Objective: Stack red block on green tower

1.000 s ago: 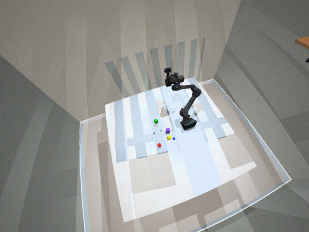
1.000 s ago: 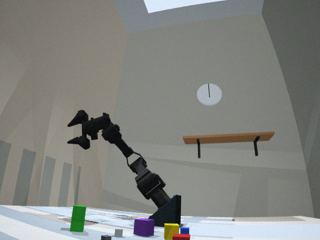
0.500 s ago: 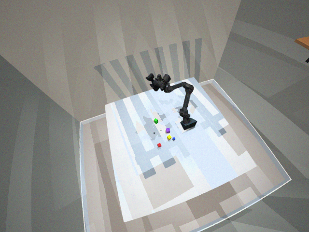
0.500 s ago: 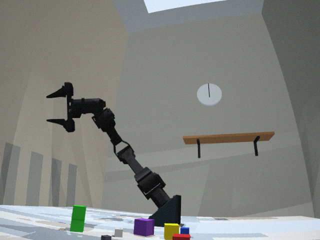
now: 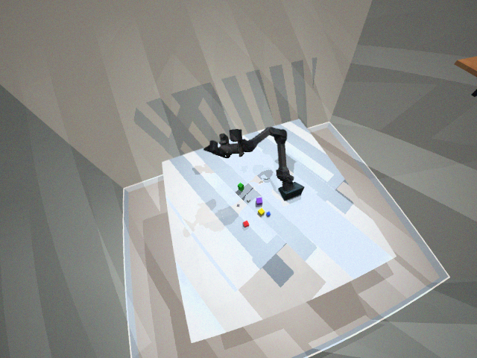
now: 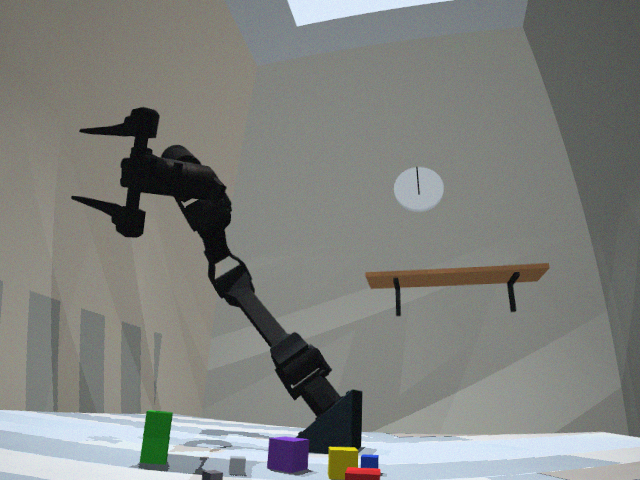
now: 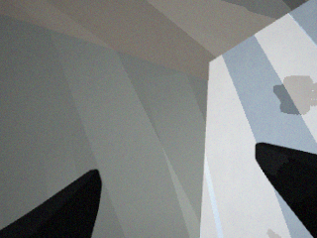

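On pale streaked surface [image 5: 215, 269]: small red block [image 5: 245, 224], tall green tower [image 6: 155, 438] | matte black claw [image 6: 85, 165] aloft, spread wide, holding nothing

Red block [image 5: 245, 223] is seen lying flat on the table, small cube, nearest the front, well apart from the green tower [image 5: 240, 186], which is stood upright further back and left, tall and narrow in the exterior view
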Robot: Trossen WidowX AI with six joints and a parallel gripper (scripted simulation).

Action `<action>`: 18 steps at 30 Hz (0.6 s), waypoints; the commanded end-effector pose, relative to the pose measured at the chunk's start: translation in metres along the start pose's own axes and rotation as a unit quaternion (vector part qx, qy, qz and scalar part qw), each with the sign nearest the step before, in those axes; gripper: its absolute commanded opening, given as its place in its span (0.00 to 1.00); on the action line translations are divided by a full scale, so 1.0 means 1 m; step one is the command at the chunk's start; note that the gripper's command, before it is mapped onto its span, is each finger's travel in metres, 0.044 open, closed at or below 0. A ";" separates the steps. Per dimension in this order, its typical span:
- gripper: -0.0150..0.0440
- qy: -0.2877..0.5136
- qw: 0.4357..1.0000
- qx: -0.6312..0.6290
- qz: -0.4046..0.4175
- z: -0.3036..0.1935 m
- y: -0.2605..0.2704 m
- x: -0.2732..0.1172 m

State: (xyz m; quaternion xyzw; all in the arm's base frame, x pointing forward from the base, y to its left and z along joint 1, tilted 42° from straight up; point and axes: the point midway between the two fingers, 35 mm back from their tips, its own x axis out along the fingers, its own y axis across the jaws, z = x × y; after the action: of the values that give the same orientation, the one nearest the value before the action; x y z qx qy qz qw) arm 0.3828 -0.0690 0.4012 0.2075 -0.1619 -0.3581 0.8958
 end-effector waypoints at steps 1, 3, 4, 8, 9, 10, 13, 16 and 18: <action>1.00 0.050 0.998 -0.039 0.008 -0.039 0.012 0.005; 1.00 0.085 0.994 -0.073 0.009 -0.067 0.015 0.006; 1.00 0.103 0.990 -0.090 0.009 -0.081 0.016 0.006; 1.00 0.175 0.972 -0.159 0.007 -0.137 0.016 0.002; 1.00 0.193 0.965 -0.176 0.006 -0.150 0.015 0.000; 1.00 0.211 0.958 -0.193 0.005 -0.164 0.014 -0.002; 1.00 0.263 0.934 -0.243 0.000 -0.203 0.007 -0.011; 1.00 0.313 0.904 -0.291 -0.006 -0.239 -0.003 -0.023; 1.00 0.345 0.881 -0.323 -0.012 -0.261 -0.012 -0.032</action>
State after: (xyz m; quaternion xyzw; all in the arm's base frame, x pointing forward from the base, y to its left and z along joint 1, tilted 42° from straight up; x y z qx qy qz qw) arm 0.4684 0.0021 0.1959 0.0413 0.2308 -0.3153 0.9196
